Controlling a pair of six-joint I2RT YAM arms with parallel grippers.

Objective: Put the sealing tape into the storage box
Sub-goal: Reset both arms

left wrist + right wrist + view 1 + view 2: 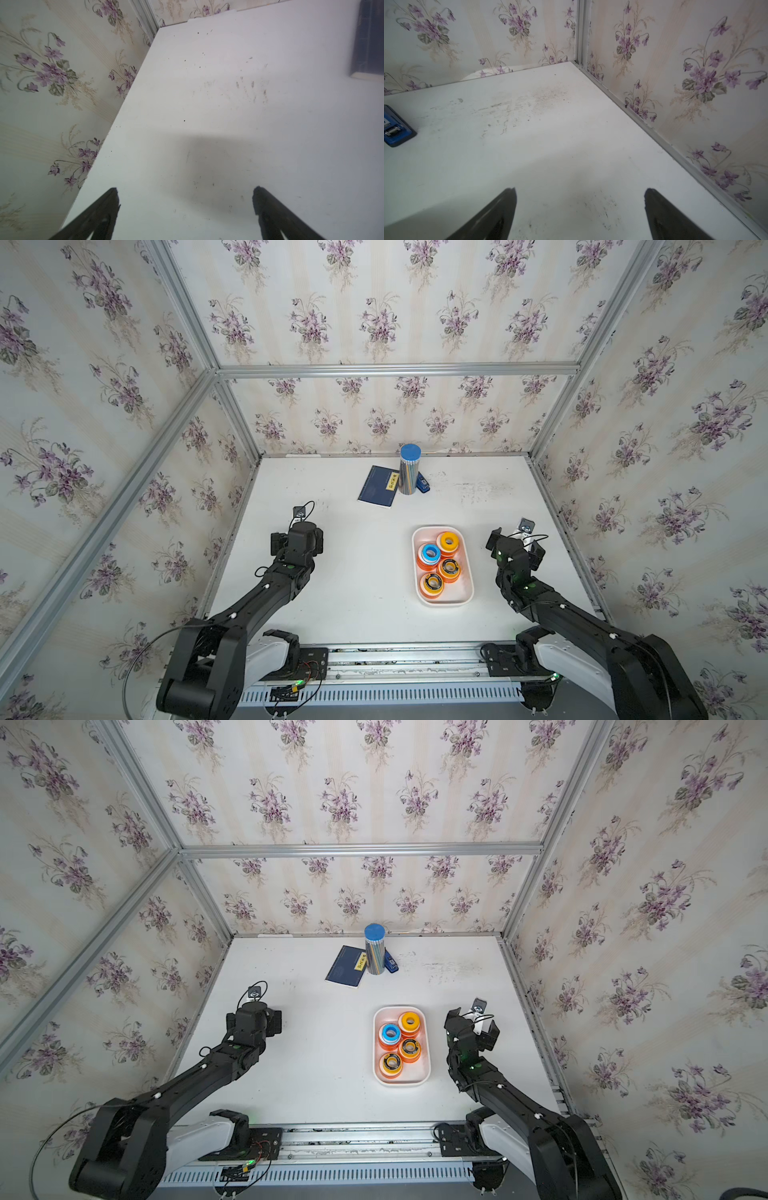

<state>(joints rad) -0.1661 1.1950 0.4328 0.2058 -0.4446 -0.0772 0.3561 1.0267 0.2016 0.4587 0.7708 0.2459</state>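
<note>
The storage box [444, 603], a shallow white tray, lies right of the table's middle in both top views [401, 1083]. Sealing tape rolls are stacked inside it: a yellow roll [449, 542], a blue-and-white roll [429, 552] and two yellow rolls with black centres [449, 568] [432, 582] rest on orange-rimmed rolls. My left gripper [186, 190] hangs open over bare table, far left of the box. To the right of the box, my right gripper [579, 190] is open with only tabletop between its fingers. Neither wrist view shows the box or the tape.
At the back of the table lie a dark blue notebook [378, 486] [369, 39], a tall blue-capped cylinder [409, 470] and a small blue stapler [423, 483] [394, 128]. Flowered walls with metal rails enclose the table on three sides.
</note>
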